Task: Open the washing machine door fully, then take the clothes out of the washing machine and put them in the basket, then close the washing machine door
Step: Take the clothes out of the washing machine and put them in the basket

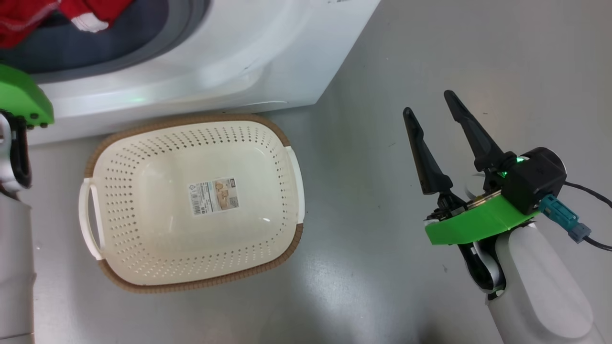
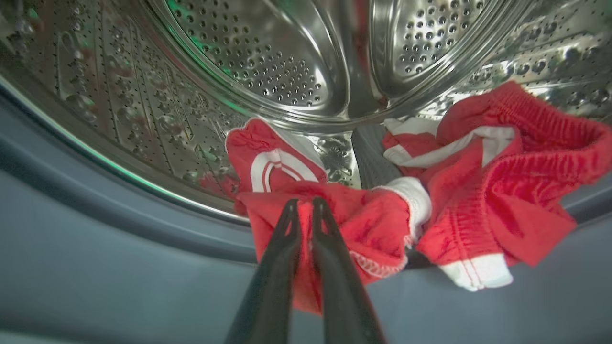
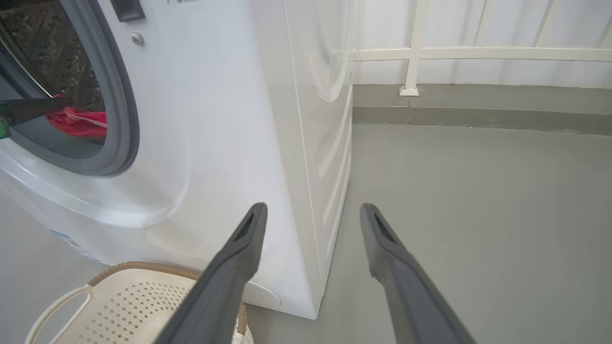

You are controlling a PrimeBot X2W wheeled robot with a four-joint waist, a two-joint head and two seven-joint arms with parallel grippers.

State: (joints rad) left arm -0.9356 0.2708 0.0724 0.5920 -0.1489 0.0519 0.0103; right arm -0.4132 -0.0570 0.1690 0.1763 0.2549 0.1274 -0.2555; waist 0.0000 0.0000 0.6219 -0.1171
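Observation:
The washing machine (image 1: pixel 215 62) stands open, and its door is out of view. Red clothes (image 2: pixel 478 200) with white trim lie at the drum's mouth, draped over the grey rubber ring (image 2: pixel 119 267). My left gripper (image 2: pixel 304 203) reaches into the opening, shut on a fold of the nearest red garment (image 2: pixel 377 229). From the head view, the clothes (image 1: pixel 28 16) show at the top left. The cream basket (image 1: pixel 143 167) sits on the floor in front of the machine, holding only its label. My right gripper (image 1: pixel 429 103) hovers open over bare floor to the basket's right, holding nothing.
The right wrist view shows the machine's white side (image 3: pixel 311 119), the basket's corner (image 3: pixel 129 306) below it, and a white railing (image 3: pixel 416 52) along the back wall. Grey floor (image 3: pixel 478 215) stretches to the right of the machine.

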